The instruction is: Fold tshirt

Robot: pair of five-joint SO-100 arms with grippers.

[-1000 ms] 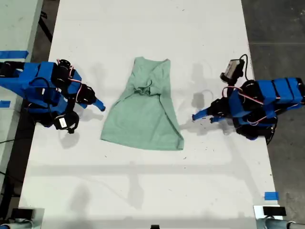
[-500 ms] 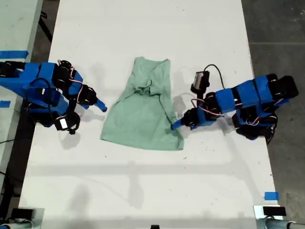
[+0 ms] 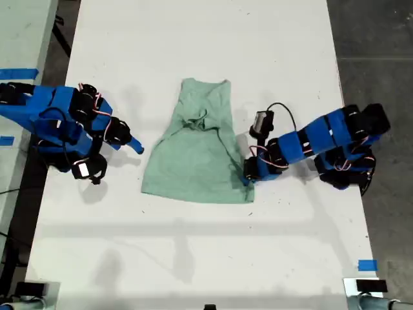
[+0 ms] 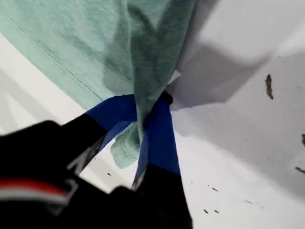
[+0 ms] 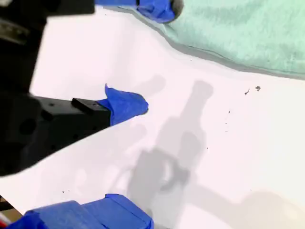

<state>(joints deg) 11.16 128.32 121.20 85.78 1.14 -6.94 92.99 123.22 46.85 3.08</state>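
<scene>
The pale mint-green short-sleeved cloth tshirt (image 3: 197, 152) lies near the middle of the white bench (image 3: 206, 39) in the exterior view, partly folded: narrow toward twelve o'clock, spreading into a wide hem toward six o'clock, with a bunched knot of creases a little above its centre. Its hem corner at about four o'clock from the shirt's middle is puckered and drawn up slightly.

That corner is caught by my first pincer (image 3: 248, 179), the blue-tipped jaws of the blue arm reaching in from three o'clock in the exterior view. In the first wrist view the first pincer (image 4: 143, 131) has its two blue fingers (image 4: 162, 138) pressed together with a gathered fold of the tshirt (image 4: 86, 43) pinched between them; a stitched hem line runs across the cloth and a rolled bit of edge hangs below the jaws. The bench surface beside it carries a few small dark specks (image 4: 269, 86).

My second pincer (image 3: 137, 146) sits at nine o'clock from the tshirt in the exterior view, just short of the cloth's edge and not touching it. In the second wrist view the second pincer (image 5: 150, 57) stands with its jaws apart, bare bench between them, and the tshirt (image 5: 248, 33) edge lying just beyond.

Strips of blue tape (image 3: 366, 265) mark the bench at its five o'clock corner in the exterior view.
</scene>
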